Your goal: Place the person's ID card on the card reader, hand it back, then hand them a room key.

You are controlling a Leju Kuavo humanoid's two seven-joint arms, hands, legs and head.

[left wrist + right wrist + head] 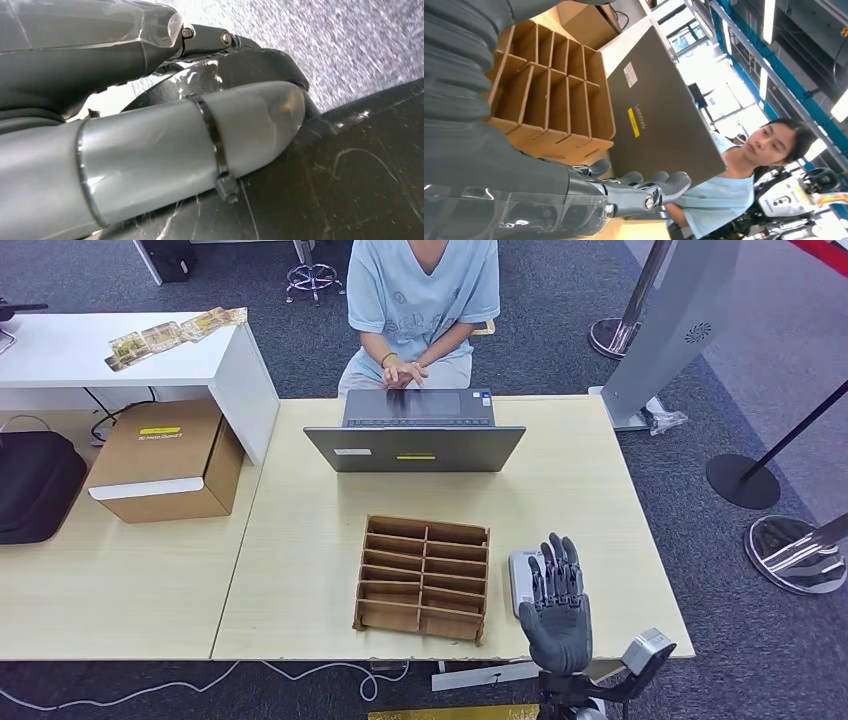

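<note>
My right hand (557, 602) is raised near the table's front right corner, fingers stretched out and apart, holding nothing. It hovers over the small white card reader (519, 578), hiding most of it. In the right wrist view the same fingers (644, 192) reach out flat toward the laptop's grey lid (659, 125). A person in a light blue shirt (423, 290) sits across the table, hands (405, 372) together at the laptop's far side. My left hand (150, 145) hangs low, its thumb and fingers extended with nothing in them.
A wooden compartment organiser (423, 577) stands left of the reader, with its slots bare. The open laptop (415, 435) sits mid-table. A cardboard box (165, 460) and black bag (35, 485) lie on the left table. Stanchion bases (742, 480) stand to the right.
</note>
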